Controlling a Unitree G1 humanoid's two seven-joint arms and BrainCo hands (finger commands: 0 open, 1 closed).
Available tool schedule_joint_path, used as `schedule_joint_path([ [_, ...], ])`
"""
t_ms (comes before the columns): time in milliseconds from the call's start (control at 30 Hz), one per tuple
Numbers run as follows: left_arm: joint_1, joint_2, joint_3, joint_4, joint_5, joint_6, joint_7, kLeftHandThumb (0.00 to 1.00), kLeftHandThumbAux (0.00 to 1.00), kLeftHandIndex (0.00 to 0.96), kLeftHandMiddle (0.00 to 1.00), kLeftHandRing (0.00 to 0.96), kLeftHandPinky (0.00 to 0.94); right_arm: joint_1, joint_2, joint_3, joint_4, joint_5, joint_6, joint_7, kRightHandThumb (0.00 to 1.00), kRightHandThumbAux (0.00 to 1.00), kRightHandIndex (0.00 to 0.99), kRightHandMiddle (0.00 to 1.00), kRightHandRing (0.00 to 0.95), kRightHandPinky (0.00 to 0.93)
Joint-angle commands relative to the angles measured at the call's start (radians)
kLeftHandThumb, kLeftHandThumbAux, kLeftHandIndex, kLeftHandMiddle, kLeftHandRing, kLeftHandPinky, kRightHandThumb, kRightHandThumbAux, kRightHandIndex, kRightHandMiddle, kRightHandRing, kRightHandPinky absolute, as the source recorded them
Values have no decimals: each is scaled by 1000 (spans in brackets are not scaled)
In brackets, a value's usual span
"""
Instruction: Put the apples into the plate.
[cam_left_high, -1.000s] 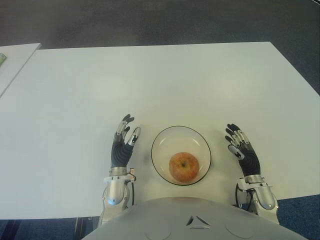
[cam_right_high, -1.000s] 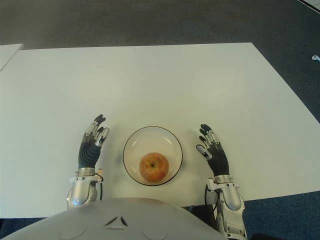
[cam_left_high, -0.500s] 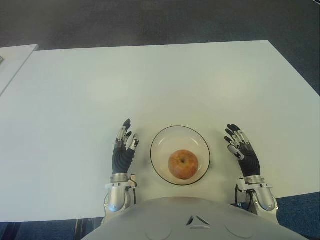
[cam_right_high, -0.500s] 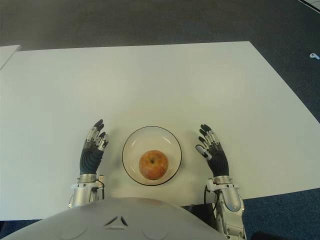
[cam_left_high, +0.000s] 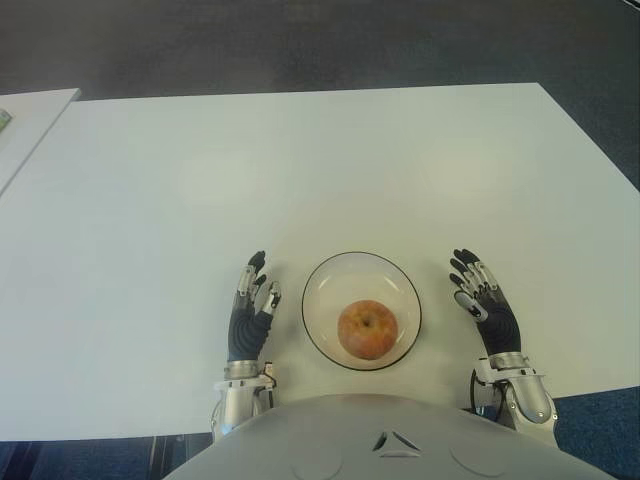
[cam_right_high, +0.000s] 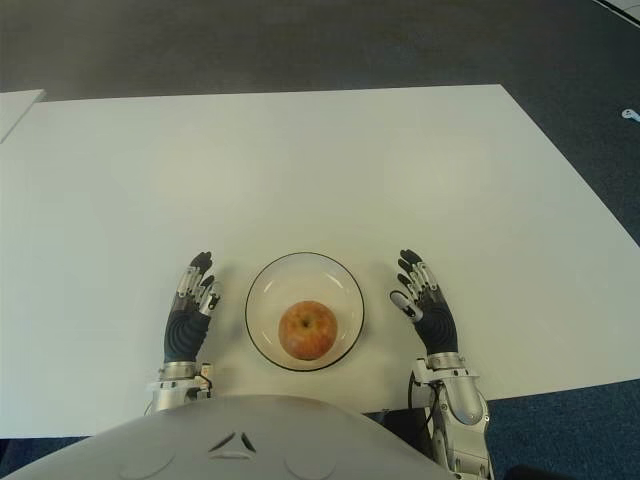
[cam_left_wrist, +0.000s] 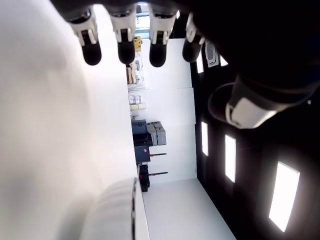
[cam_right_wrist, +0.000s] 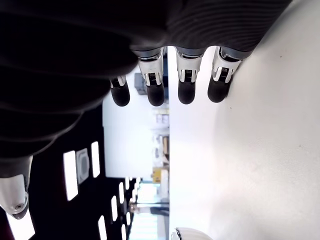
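Apple (cam_left_high: 367, 329) sat in the plate (cam_left_high: 328, 288) on the table (cam_left_high: 300, 170), flanked by the left robot hand (cam_left_high: 248, 312) and right robot hand (cam_left_high: 484, 300), both with fingers spread and empty; withdrawing without nudging the plate seemed wisest.

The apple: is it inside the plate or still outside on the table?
Inside. The apple sits within the rim of the clear plate, toward its near side. The left hand and the right hand flank the plate, both open and empty.
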Motion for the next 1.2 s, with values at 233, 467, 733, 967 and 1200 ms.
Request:
schedule_joint_path([
  [233,51,14,-20,-29,-21,118,-22,71,524,24,71,68,70,14,-4,8,-16,-25,17,-2,78,528,0,0,0,0],
  [467,82,9,-36,-76,-55,201,-36,100,571,15,63,59,61,27,-6,17,-40,-39,51,-10,61,526,0,0,0,0],
  [733,101,10,-35,-92,-59,235,-29,104,553,2,33,25,26,41,4,29,-79,-59,103,-39,69,526,0,0,0,0],
  [967,100,-3,-37,-73,-72,217,-25,85,466,0,14,1,28,44,2,42,-101,-51,119,-31,94,517,0,0,0,0],
  [1200,88,-2,-37,-29,-88,146,-34,75,421,0,6,0,18,39,11,50,-95,-66,92,-38,97,504,0,0,0,0],
])
